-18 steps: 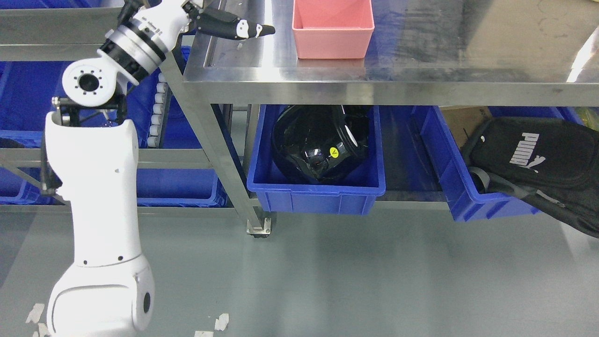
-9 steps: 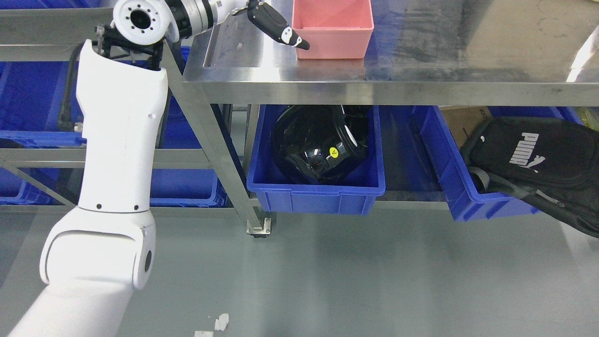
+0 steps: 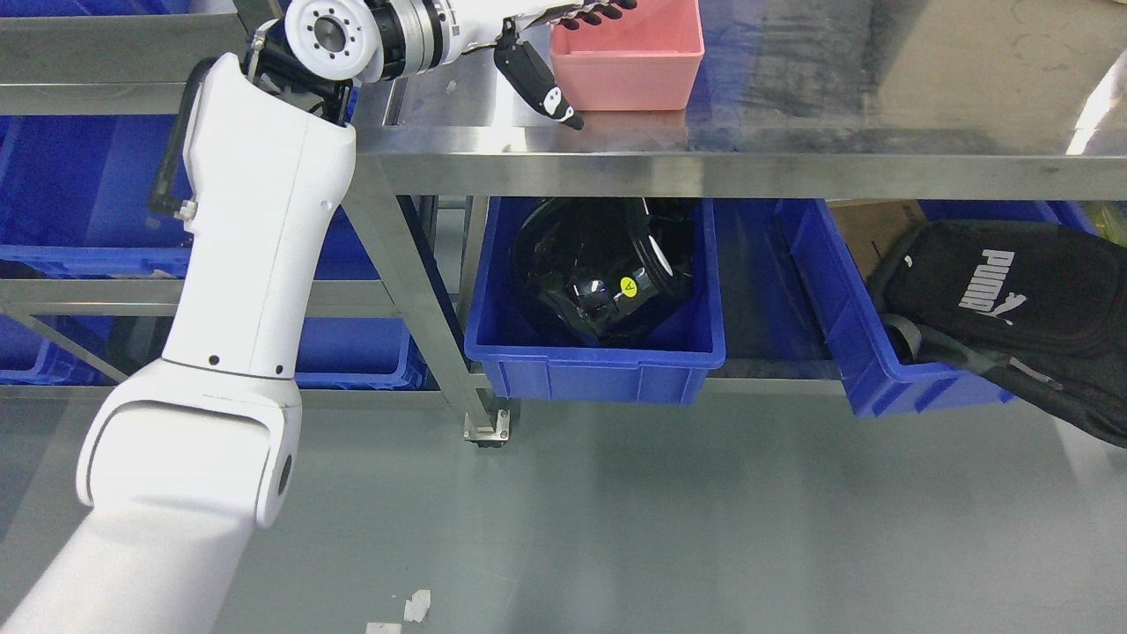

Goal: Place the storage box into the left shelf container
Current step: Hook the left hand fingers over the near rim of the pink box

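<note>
I'm looking at the steel table (image 3: 792, 150), where the pink storage box (image 3: 627, 66) is sitting near the front edge. My left hand (image 3: 563, 53) is spreading open around its left wall, gripping nothing yet.

Bright, sharp, glare on steel tabletop (image 3: 880, 97) at right.

Steel table top (image 3: 792, 79) bare right of pink storage box (image 3: 627, 66); left hand (image 3: 563, 53) crowds box's left wall; table's left corner post (image 3: 396, 264) blocks shelf side
</note>
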